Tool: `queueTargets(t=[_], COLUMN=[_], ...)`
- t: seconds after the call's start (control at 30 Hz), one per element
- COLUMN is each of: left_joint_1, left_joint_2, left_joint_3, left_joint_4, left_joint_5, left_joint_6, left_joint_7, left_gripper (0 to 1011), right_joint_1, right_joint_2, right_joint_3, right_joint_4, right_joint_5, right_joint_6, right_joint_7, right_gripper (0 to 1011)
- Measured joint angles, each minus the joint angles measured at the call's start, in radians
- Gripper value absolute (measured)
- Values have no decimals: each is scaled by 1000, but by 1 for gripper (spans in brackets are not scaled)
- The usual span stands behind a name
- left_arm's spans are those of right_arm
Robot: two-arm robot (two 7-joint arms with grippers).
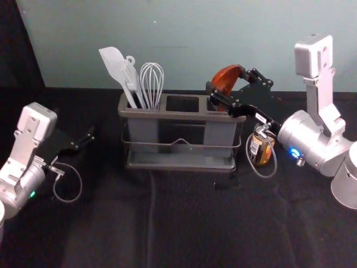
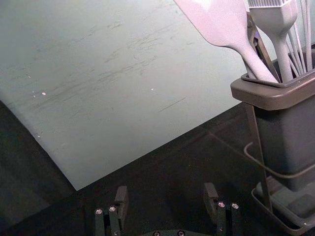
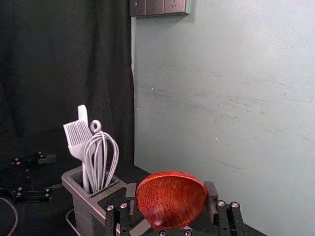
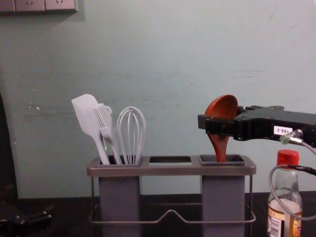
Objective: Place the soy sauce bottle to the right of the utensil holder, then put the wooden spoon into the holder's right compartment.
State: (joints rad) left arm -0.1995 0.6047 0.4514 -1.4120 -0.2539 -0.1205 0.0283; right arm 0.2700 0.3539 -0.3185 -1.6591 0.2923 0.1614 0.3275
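Right of centre, the right gripper (image 4: 211,122) is releasing the wooden spoon (image 4: 223,105) in the right compartment (image 4: 236,159); at left, the left gripper (image 1: 85,141) is released

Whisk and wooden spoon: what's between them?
In the chest view, the holder's middle opening, holding no utensil, lies between the whisk and the wooden spoon.

Your wooden spoon (image 4: 223,105): reddish-brown, bowl up, handle down in right compartment | your utensil holder (image 4: 170,170): grey, upright | your soy sauce bottle (image 4: 289,187): clear, red-capped, upright, just right of holder
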Motion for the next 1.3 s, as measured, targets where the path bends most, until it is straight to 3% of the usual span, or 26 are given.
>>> queueTargets(t=[0.13,0.33,0.67,1.1,1.3], left_joint_1=[0,0,0,0,0], left_joint_2=[0,0,0,0,0], left_joint_3=[0,0,0,0,0], left_joint_4=[0,0,0,0,0], left_joint_5=[0,0,0,0,0], left_joint_6=[0,0,0,0,0], left_joint_7=[0,0,0,0,0], left_gripper=[1005,1005,1005,1005,1005], right_joint_1=[0,1,1,-47,-125], right_joint_2=[0,0,5,13,15], right_joint_3=[0,0,-3,21,63], right_joint_4=[-1,-2,-14,-124,-217], right_joint_5=[0,-1,-11,-69,-89], right_joint_6=[-1,-2,-2,23,29], right_joint_7=[0,0,-4,-65,-100], right_gripper=[855,1002,1003,1003,1003])
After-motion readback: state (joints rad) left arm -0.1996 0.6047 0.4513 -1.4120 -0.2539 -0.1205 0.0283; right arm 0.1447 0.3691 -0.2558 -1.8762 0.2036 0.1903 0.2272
